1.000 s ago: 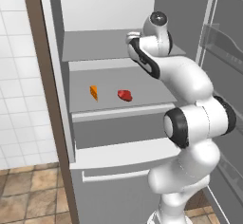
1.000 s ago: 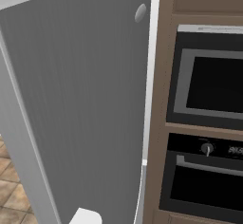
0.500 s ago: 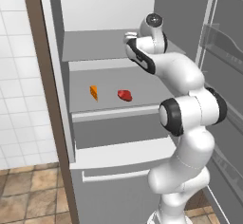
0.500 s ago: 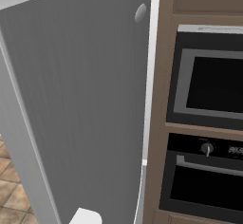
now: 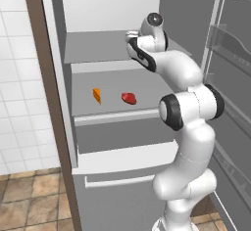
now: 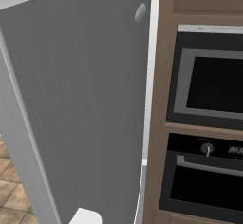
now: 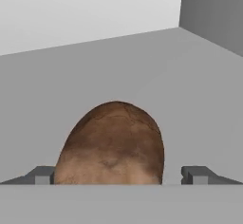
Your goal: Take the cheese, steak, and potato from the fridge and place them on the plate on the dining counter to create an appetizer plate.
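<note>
A white tiled wall (image 5: 17, 78) and brown floor tiles (image 5: 29, 200) frame the left base view, where the fridge (image 5: 117, 44) stands open with pale grey shelves. The white arm (image 5: 188, 127) rises from the lower right and reaches onto the upper shelf (image 5: 93, 46), its hand at the shelf's right part; the end effector (image 5: 131, 35) is mostly hidden behind the wrist there. On the middle shelf (image 5: 147, 85) below, the cheese (image 5: 97, 95) sits to the left and the steak (image 5: 129, 98) just right of it, apart from each other and near the shelf's front edge. A drawer (image 5: 122, 176) closes off the bottom, and the door with shelf bins (image 5: 233, 78) stands at the right.

In the right base view, the grey outer face of the fridge door (image 6: 80, 104) takes up the left, with brown cabinetry beside it holding a dark microwave (image 6: 211, 83) above a dark oven (image 6: 204, 180).

In the hand view, the grey shelf floor runs back to a pale rear wall. The potato (image 7: 114, 144) lies close in front, between the two dark fingertips (image 7: 42, 174). They stand spread wide, one on each side of it; the left tip is right at its edge, the right tip clear of it.
</note>
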Robot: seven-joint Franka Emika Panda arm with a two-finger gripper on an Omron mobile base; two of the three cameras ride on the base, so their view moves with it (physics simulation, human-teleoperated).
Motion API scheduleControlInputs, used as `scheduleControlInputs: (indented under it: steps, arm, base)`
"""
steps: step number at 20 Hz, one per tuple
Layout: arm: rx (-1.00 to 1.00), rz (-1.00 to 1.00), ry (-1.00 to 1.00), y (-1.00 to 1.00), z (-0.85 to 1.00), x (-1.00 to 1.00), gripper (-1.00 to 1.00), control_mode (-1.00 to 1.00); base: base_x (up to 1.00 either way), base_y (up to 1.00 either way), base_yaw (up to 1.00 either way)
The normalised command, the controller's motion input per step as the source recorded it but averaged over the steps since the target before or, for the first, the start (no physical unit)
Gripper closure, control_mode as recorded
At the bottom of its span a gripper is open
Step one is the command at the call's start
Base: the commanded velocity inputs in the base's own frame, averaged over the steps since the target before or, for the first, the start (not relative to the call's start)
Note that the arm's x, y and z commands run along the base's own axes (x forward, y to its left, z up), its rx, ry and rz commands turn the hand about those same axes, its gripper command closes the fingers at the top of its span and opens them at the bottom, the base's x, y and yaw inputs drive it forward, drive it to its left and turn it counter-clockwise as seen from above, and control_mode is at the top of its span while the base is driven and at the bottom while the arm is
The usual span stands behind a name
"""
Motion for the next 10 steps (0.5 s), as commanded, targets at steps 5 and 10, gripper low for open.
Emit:
scheduleControlInputs:
  steps: [5, 10]
  arm:
    - [0.0, 0.0, 0.0, 0.01, -0.08, 0.35, -1.0, -1.0]
    - [0.0, 0.0, 0.0, 0.0, -0.24, 0.17, 1.0, -1.0]
  base:
    - [0.0, 0.0, 0.0]
    - [0.0, 0.0, 0.0]
